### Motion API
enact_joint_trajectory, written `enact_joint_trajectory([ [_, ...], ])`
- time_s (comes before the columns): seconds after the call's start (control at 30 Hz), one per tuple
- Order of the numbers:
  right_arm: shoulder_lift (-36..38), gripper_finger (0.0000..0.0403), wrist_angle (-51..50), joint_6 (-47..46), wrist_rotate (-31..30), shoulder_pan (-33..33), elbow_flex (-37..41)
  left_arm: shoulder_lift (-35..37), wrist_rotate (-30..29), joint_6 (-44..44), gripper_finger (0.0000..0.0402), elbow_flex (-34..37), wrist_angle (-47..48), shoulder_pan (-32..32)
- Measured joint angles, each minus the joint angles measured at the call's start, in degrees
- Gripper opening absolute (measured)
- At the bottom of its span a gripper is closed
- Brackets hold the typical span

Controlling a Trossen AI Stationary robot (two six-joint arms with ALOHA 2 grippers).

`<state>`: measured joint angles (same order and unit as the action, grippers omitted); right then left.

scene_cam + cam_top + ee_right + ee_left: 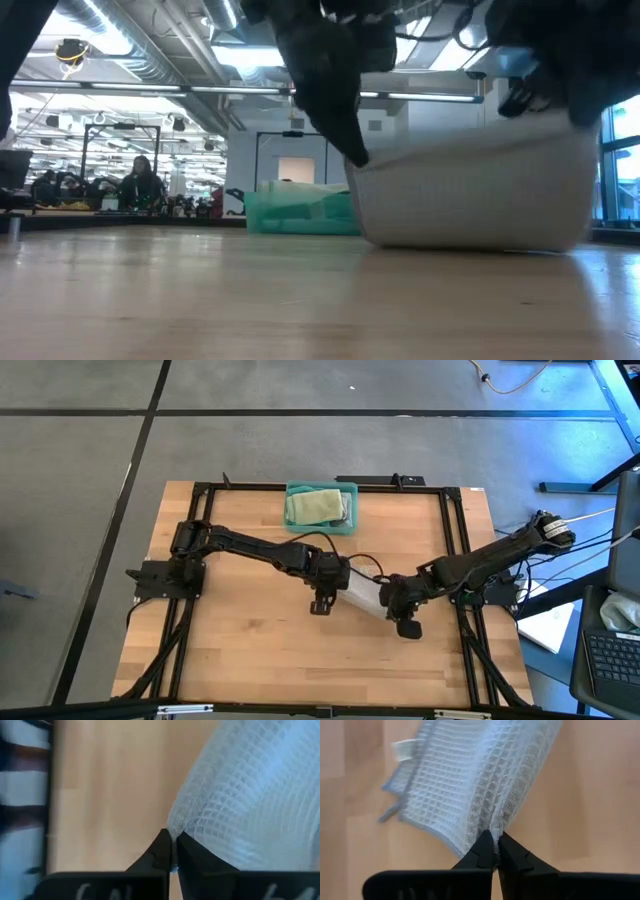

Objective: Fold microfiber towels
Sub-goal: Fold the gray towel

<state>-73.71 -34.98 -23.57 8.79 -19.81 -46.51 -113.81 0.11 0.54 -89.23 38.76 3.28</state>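
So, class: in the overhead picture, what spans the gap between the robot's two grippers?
A pale grey towel stretches between the left gripper and the right gripper, each shut on an edge. The high view shows it.

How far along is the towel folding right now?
Done: folded towels already lie in the teal bin at the table's far edge. In hand: one light towel is pinched at its edges by both the left gripper and the right gripper, jaws shut on it, and it hangs between them just above the table. Left: finishing this fold and binning it. No other loose towels show.
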Motion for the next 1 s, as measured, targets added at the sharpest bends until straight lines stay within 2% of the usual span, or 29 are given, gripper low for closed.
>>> enact_joint_trajectory([
  [0.13, 1.59, 0.0016, 4.04, -1.44, 6.43, 0.17, 0.0, 1.09, 5.19, -0.29, 0.0002, 0.0, 0.01, -0.01],
  [0.3, 0.36, 0.0023, 4.05, -3.11, 6.5, -0.05, 0.01, 1.41, 11.33, -1.57, 0.0001, 0.02, 0.72, 0.91],
  [0.5, -2.11, 0.0014, 6.13, -3.11, 7.93, -0.38, 0.06, 1.39, 12.1, -1.84, 0.0008, 0.04, 0.83, 3.5],
  [0.7, -3.86, 0.0018, 15.01, -4.38, 13.7, -2.21, 0.08, 1.39, 14.41, -3.44, 0.0009, 0.04, 0.68, 5.59],
  [0.77, -3.87, 0.0018, 15.11, -5.36, 12.16, -3.06, 0.06, 1.39, 14.32, -3.31, 0.0009, 0.04, 0.62, 6.12],
  [0.87, -3.87, 0.0016, 11.79, -8.12, 6.42, -3.98, 0.06, 1.37, 12.91, -2.81, 0.0009, 0.04, 0.15, 6.5],
  [1.0, -5.18, 0.0022, 5.22, -9.39, 3.56, -4.42, 0.06, 1.35, 7.9, 0.39, 0.0009, 0.04, -2.77, 6.06],
])
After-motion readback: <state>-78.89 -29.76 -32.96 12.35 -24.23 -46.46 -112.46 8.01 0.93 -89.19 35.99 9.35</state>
